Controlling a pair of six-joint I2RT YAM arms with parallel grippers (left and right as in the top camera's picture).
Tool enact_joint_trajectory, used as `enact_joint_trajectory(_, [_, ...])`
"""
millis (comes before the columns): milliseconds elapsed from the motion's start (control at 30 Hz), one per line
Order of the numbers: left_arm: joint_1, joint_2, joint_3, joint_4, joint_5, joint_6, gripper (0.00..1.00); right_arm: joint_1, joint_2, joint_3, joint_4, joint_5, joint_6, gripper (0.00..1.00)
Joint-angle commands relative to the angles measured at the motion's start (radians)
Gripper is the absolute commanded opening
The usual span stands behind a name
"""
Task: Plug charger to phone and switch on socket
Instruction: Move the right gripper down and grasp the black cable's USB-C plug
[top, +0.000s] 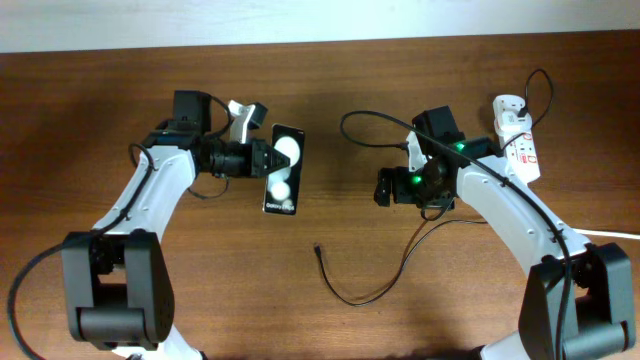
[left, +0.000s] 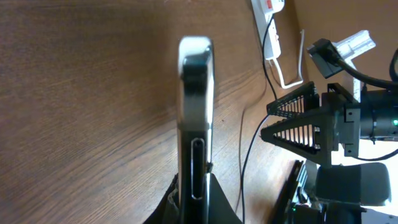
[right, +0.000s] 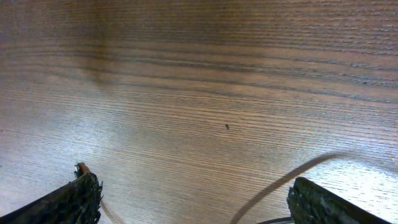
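Phone (top: 284, 170) is pinched edgewise in the left gripper (top: 266, 160), left of centre; right gripper (right: 199, 206) hangs spread, empty; charger (top: 319, 250) tip lies loose toward the near edge.

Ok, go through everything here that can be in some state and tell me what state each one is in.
phone: clamped in the left gripper, nothing plugged into it.
charger: plug tip lying loose, unheld, apart from the phone.
socket: white adapter plugged in at one end; switch too small to read.
left gripper: shut on the phone.
right gripper: open, empty.
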Motion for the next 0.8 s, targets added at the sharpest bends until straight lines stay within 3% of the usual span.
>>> enact_joint_trajectory(0, [0.028,-0.008,-0.016,0.014,0.056,0.015,0.0,0.006,0.007,-0.005,0.003,0.013,0.008,0.99])
enact_joint_trajectory(100, [0.056,-0.006,-0.021,0.014,0.058,0.015,0.0,0.006,0.007,-0.005,0.077,0.006,0.009,0.99])
enact_joint_trajectory(233, [0.103,0.002,-0.048,0.021,0.172,0.015,0.0,0.006,0.007,-0.005,0.151,-0.162,0.009,0.99])
enact_joint_trajectory(267, [0.112,0.004,-0.048,0.021,0.185,0.014,0.0,0.007,0.007,-0.005,0.159,-0.227,0.008,0.91])
enact_joint_trajectory(333, [0.122,0.005,-0.048,0.025,0.185,0.006,0.0,0.038,0.007,-0.005,0.136,-0.265,0.008,0.52])
enact_joint_trajectory(367, [0.127,0.005,-0.048,0.033,0.171,0.006,0.0,0.077,0.007,-0.005,0.122,-0.255,0.008,0.42])
enact_joint_trajectory(400, [0.129,0.005,-0.048,0.04,0.106,0.005,0.0,0.13,0.007,-0.005,0.116,-0.239,0.008,0.25])
enact_joint_trajectory(467, [0.143,0.005,-0.048,0.04,0.039,-0.02,0.0,0.225,0.007,-0.005,0.116,-0.195,0.008,0.18])
enact_joint_trajectory(533, [0.179,0.005,-0.048,0.04,0.039,-0.056,0.0,0.323,0.007,-0.005,0.115,-0.127,0.01,0.19])
enact_joint_trajectory(667, [0.237,0.005,-0.05,0.019,0.039,-0.129,0.0,0.473,0.007,-0.005,0.116,0.112,0.182,0.48])
enact_joint_trajectory(767, [0.237,0.005,-0.059,0.024,0.039,-0.129,0.0,0.559,0.032,-0.005,0.117,0.254,0.226,0.5])
